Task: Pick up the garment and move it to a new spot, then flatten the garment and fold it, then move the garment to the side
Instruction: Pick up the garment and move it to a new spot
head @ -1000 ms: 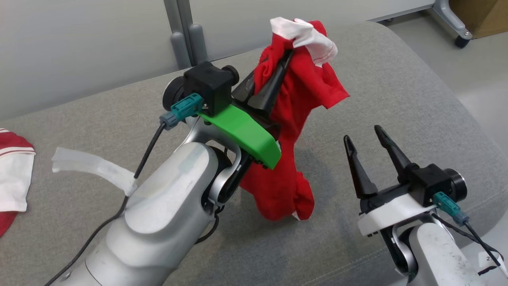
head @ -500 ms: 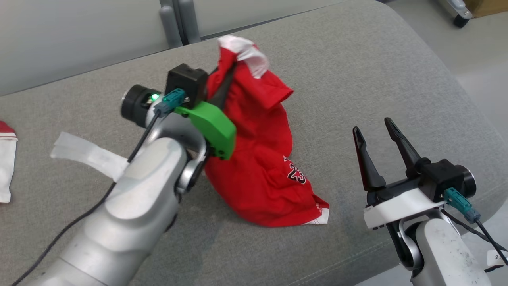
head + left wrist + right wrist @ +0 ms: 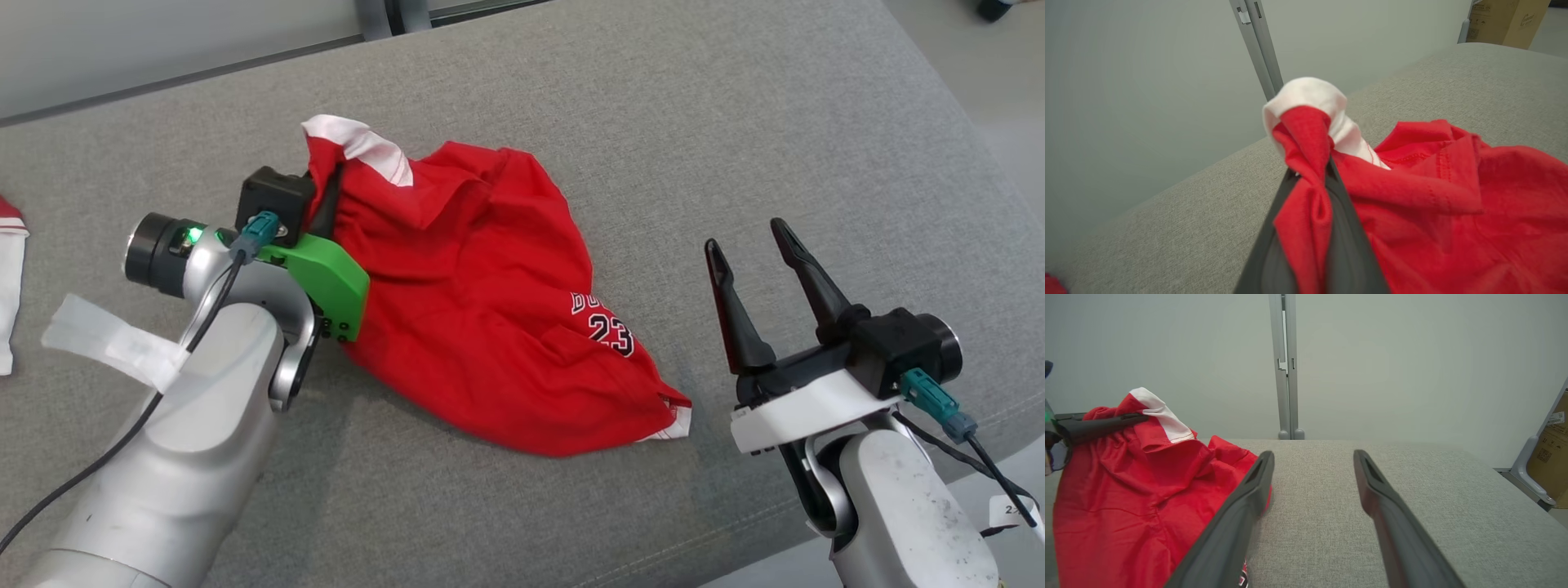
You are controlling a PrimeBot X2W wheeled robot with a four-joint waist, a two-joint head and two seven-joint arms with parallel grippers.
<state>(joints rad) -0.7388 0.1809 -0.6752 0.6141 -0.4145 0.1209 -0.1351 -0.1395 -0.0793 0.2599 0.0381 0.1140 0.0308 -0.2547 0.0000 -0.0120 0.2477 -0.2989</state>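
Now, your left gripper (image 3: 332, 178) is clamped tight on the garment (image 3: 490, 310). In the left wrist view its two dark fingers (image 3: 1347, 228) are pressed together with a twisted fold of red cloth squeezed between them, and the white trim (image 3: 1306, 94) bunches out just past the tips. Your right gripper (image 3: 745, 237) stands wide apart and holds nothing. It sits just beside the garment's lower right corner, with grey cushion (image 3: 735, 122) between its fingers in the right wrist view. Whether its left finger (image 3: 1241, 510) brushes the cloth there, you cannot tell.

The garment lies crumpled on the cushion, between your two arms. Its long axis runs on a diagonal in the head view, from the pinched, white-trimmed end (image 3: 359, 143) at the upper left down to a white-edged hem corner (image 3: 676, 416) at the lower right. The pinched end is held up off the cushion; the rest slumps down and spreads. The printed 23 (image 3: 612, 333) faces up near the lower right end.
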